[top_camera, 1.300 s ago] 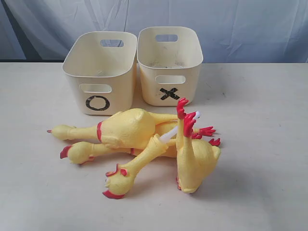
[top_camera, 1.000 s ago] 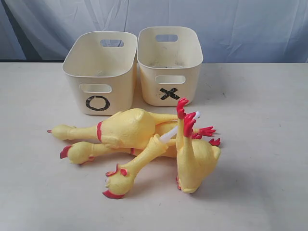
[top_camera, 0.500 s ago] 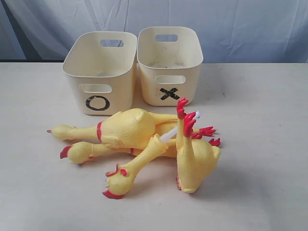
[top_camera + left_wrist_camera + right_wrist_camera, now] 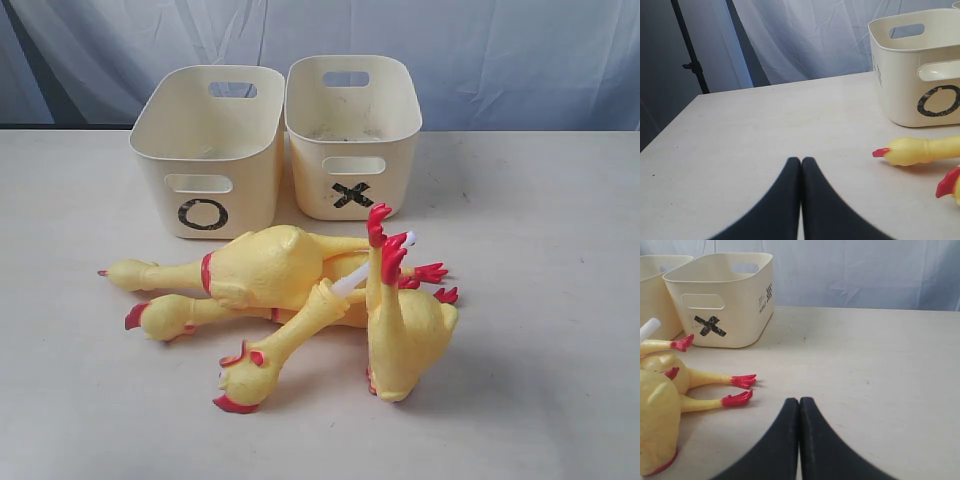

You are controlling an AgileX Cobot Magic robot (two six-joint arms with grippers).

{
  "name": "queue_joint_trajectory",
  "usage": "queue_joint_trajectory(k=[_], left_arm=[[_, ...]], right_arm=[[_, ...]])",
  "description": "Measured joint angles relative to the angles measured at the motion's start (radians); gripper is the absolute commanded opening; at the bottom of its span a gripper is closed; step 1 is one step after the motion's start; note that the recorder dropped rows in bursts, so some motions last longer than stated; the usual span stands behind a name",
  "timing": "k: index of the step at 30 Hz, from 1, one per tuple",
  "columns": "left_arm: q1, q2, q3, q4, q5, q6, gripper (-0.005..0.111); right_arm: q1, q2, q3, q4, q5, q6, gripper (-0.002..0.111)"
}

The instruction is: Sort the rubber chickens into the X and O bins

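Piled rubber chickens point(image 4: 300, 300) before bins point(image 4: 275, 150)

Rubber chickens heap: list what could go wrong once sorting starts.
1. The yellow rubber chickens lie tangled, necks and legs crossing; lifting one may drag a neighbour.
2. The upended yellow chicken leans on the heap, feet up; it could topple once others shift.
3. Each chicken looks longer than the cream plastic O bin or cream plastic X bin, so one may hang over a rim and fall out.
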Motion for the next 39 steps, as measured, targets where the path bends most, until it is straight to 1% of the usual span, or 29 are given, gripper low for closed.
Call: queue_joint_trajectory(k=[6,13,21,28,32,39], left_arm=[[0.000,0.000,0.000,0.002,0.000,0.000,0.000],[0.000,0.000,0.000,0.054,0.000,0.000,0.000],[0.000,0.000,0.000,0.062,0.000,0.000,0.000],[0.000,0.000,0.000,0.128,-0.005,0.000,0.000],[0.000,0.000,0.000,0.175,-0.031,0.000,0.000],[0.000,0.000,0.000,0.191,-0.049,0.002,0.000]], right_arm=[[0.000,0.000,0.000,0.000,0.000,0.000,-0.001],[0.000,0.000,0.000,0.000,0.000,0.000,-0.001],[0.000,0.000,0.000,0.000,0.000,0.000,-0.001],[0.000,0.000,0.000,0.000,0.000,0.000,-0.001],[0.000,0.000,0.000,0.000,0.000,0.000,-0.001],[0.000,0.000,0.000,0.000,0.000,0.000,-0.001]])
